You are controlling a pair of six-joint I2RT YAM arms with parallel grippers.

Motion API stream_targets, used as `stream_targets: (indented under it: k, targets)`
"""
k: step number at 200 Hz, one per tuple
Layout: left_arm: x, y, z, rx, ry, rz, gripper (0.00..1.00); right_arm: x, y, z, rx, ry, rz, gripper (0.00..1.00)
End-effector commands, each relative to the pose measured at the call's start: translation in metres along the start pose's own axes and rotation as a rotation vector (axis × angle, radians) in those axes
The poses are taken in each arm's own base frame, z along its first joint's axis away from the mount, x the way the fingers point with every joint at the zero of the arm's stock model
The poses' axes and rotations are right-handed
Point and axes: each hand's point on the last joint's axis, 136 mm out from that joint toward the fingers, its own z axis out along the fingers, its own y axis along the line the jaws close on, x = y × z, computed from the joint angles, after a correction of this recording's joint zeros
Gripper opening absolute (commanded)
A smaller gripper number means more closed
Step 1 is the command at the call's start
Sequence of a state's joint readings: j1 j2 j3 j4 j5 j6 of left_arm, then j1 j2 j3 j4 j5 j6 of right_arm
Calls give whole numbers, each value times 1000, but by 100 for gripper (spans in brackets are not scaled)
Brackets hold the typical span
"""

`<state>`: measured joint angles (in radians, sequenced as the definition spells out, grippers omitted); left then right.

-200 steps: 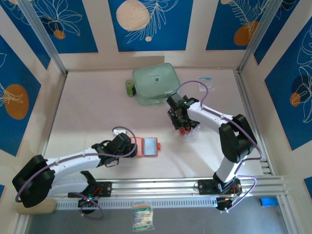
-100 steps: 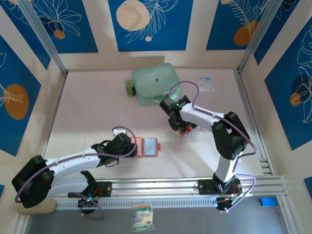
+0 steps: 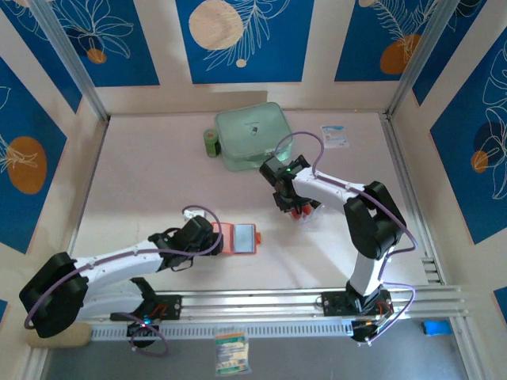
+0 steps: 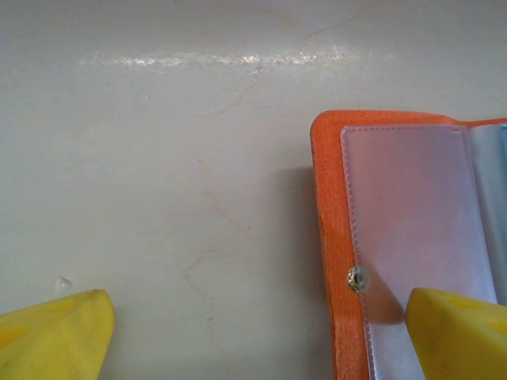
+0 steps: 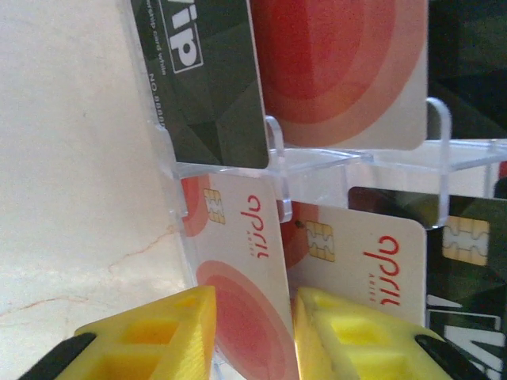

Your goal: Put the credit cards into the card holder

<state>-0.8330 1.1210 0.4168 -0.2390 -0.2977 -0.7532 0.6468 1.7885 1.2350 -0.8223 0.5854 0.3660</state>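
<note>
1. Right arm (image 3: 372,222): over the last second it shifted a little but kept the right gripper (image 3: 291,204) over the clear rack (image 5: 341,158), then barely moved in the last half. The white-blue packet (image 3: 333,136) at the back is now uncovered. I read that as lined up for a pick.
2. Left gripper (image 3: 207,236): unchanged. Jaws are spread wide, with one fingertip (image 4: 459,332) over the wallet's clear pocket (image 4: 412,222).
3. Wallet (image 3: 238,237): open flat mid-table, well apart from the rack. The visible pocket looks empty, so likely no card is loaded yet.
4. Cards (image 5: 238,261): standing in the rack. Right jaws are part-spread, straddling a white-red one. I can't tell if they bite.
5. Print: "vip" on the black card (image 5: 206,79), "april" on two white-red cards. The small number line is unreadable.
</note>
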Motion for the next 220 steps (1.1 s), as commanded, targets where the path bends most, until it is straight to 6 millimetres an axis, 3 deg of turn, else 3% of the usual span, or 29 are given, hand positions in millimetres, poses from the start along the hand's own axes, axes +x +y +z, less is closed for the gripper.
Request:
stream_targets:
  k: [1,41,71,129,156,188,220]
  targets:
    - [-4,3,0,-8,-20,-15,95,6,7,1,-62,22,5,27]
    - [-3,3,1,-9,-19,-15,94,6,7,-4,-123,12,30,8]
    - [-4,3,0,-9,-20,-15,94,3,6,-16,-166,-11,29,5]
    - [-4,6,-1,-21,-23,-17,94,-12,14,-70,-299,-120,29,0]
    - [-4,10,-3,-45,-21,-21,94,-18,39,-105,-471,-197,55,0]
    - [-2,15,-4,-73,-8,-30,94,-19,94,-143,-825,-270,116,0]
    - [-3,17,-5,-90,-4,-33,93,-15,141,-147,-976,-263,142,0]
